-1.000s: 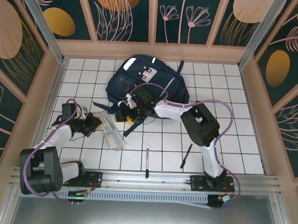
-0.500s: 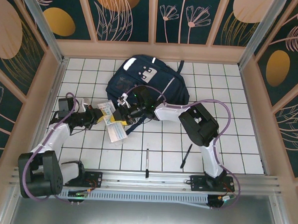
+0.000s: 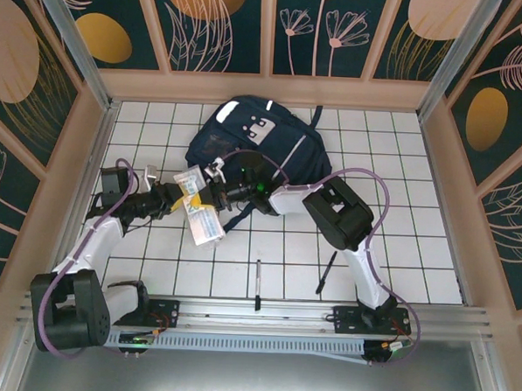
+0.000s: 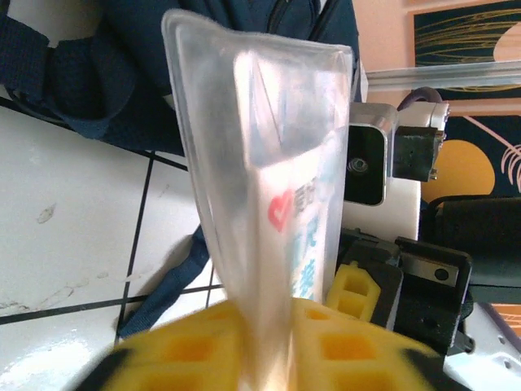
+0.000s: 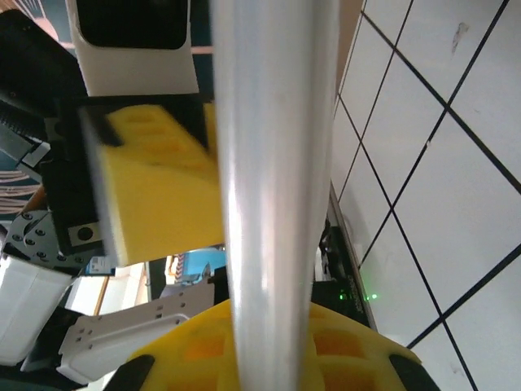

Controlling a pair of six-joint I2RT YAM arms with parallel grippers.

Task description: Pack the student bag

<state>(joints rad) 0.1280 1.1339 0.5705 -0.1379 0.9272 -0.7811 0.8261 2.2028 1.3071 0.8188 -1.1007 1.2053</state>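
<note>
The student bag (image 3: 255, 138) lies navy-blue at the back middle of the tiled table; its fabric and strap (image 4: 98, 81) show behind the pouch. A clear plastic pouch (image 3: 200, 217) with printed items inside hangs in front of the bag, between both grippers. My left gripper (image 3: 180, 196) has the pouch (image 4: 260, 163) between its blurred yellow pads (image 4: 358, 346), which touch it on both sides. My right gripper (image 3: 212, 195) is shut on the pouch's edge (image 5: 277, 163), coming from the bag side. In the right wrist view, a yellow pad of the left gripper (image 5: 155, 187) sits just beyond the pouch.
Two dark pens lie on the tiles near the front, one (image 3: 257, 283) in the middle and one (image 3: 326, 271) right of it. Wooden walls (image 3: 80, 142) enclose the table on three sides. The right arm's elbow (image 3: 339, 213) stands just right of the bag.
The pouch has been lifted off the tiles and carried up toward the bag. The right gripper has closed on it. The left arm has risen and its pads have begun to move.
</note>
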